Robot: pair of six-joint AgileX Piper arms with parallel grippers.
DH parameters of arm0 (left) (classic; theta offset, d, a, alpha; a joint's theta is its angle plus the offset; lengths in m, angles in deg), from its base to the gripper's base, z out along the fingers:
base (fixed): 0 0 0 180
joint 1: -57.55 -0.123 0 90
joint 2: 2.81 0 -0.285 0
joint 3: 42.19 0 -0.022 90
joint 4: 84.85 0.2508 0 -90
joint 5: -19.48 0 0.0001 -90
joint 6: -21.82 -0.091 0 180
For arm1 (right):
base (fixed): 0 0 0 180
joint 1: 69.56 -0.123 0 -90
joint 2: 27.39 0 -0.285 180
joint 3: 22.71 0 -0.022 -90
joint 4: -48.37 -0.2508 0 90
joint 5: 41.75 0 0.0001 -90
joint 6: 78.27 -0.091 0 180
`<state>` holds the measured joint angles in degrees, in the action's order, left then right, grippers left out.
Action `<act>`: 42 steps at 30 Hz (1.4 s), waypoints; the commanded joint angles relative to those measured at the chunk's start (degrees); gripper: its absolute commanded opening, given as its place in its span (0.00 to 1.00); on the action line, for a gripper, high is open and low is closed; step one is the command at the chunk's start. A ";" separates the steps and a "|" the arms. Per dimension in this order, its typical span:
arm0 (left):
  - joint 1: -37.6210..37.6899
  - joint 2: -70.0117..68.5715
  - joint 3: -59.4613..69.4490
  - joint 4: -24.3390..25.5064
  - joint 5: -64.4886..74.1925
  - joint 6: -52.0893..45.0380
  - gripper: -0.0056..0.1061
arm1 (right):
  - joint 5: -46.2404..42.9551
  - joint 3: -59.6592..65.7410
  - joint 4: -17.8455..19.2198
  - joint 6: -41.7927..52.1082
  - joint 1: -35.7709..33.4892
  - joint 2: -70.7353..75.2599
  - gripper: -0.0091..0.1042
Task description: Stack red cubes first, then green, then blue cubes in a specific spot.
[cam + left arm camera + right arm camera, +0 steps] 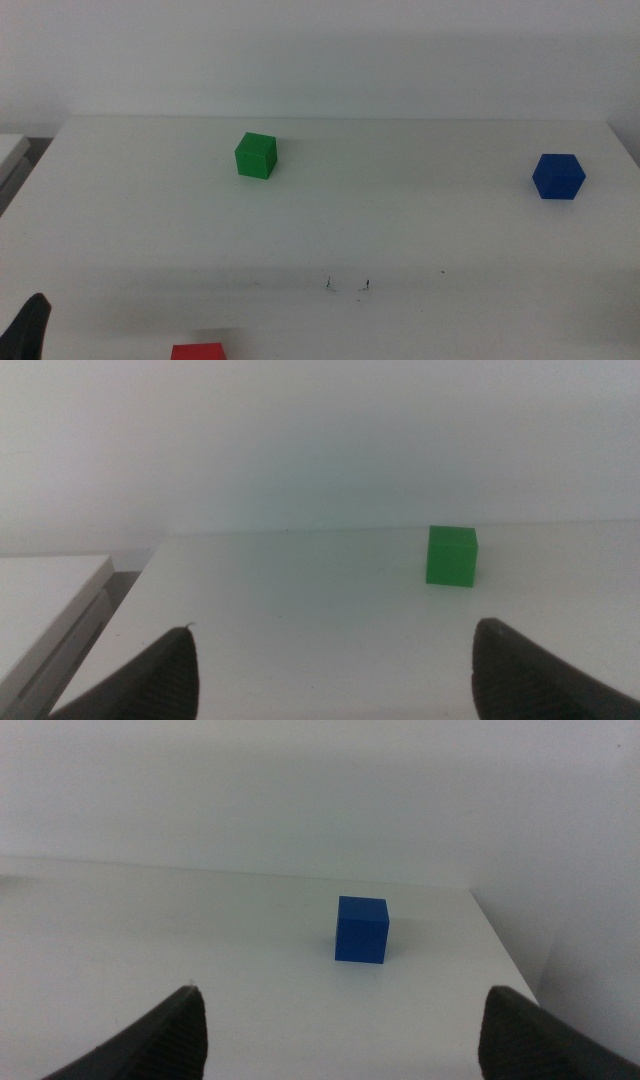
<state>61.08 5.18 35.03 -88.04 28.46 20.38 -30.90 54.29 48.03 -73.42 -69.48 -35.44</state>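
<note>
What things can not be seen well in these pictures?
- Red cube: middle view, cut by the bottom edge; absent from both wrist views.
- Left pincer: middle view shows only a dark tip at the bottom-left corner.
- Right pincer: outside the middle view.
- Spot marks: too small to read.

White table (420,225), plain white wall (320,50) behind

From my middle view: table (420,220) carries three cubes, all well apart, none stacked. Green cube (256,156) sits far back, left of centre. Blue cube (558,176) sits far right, slightly nearer me than the green cube. Red cube (198,351) lies at the near edge, left of centre, partly cut off. Specific spot (347,285) lies near centre, in front of both far cubes, right of the red cube, nothing on it.
</note>
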 commanded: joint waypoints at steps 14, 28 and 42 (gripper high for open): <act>-0.07 22.79 -31.56 -0.61 35.37 -0.09 0.89 | -0.76 0.23 0.33 0.09 0.49 0.26 0.90; 3.11 51.47 -54.89 -7.66 60.98 9.35 0.89 | -0.76 0.23 0.33 0.09 0.49 0.26 0.90; 36.74 65.60 -51.86 11.81 59.44 48.12 0.89 | -0.76 0.23 0.33 0.09 0.49 0.26 0.90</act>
<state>94.99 69.04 -16.90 -80.11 88.74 62.34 -30.90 54.29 48.03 -73.42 -69.48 -35.44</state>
